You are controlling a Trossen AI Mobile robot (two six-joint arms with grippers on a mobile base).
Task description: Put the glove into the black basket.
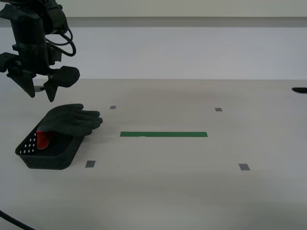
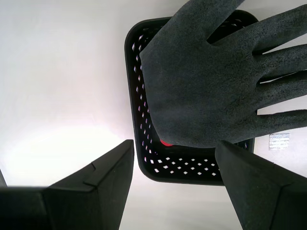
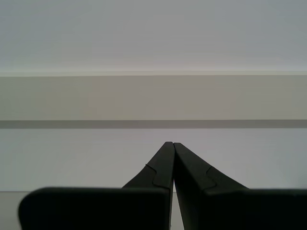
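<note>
The black basket (image 1: 48,155) sits on the table at the exterior view's left. The dark grey glove (image 1: 72,119) lies over it, its red cuff (image 1: 43,139) down inside the basket and its fingers hanging over the right rim onto the table. My second gripper (image 1: 42,95) hangs open and empty above the basket. In the second wrist view the glove (image 2: 211,81) covers most of the basket (image 2: 144,158), with a bit of red showing, and the gripper (image 2: 175,160) is open above them. My first gripper (image 3: 171,143) is shut and empty, facing a wall.
A green tape strip (image 1: 163,134) lies mid-table. Small grey tape squares (image 1: 90,164) mark the table, one of them beside the glove's fingers in the second wrist view (image 2: 279,142). A dark object (image 1: 300,90) shows at the exterior view's right edge.
</note>
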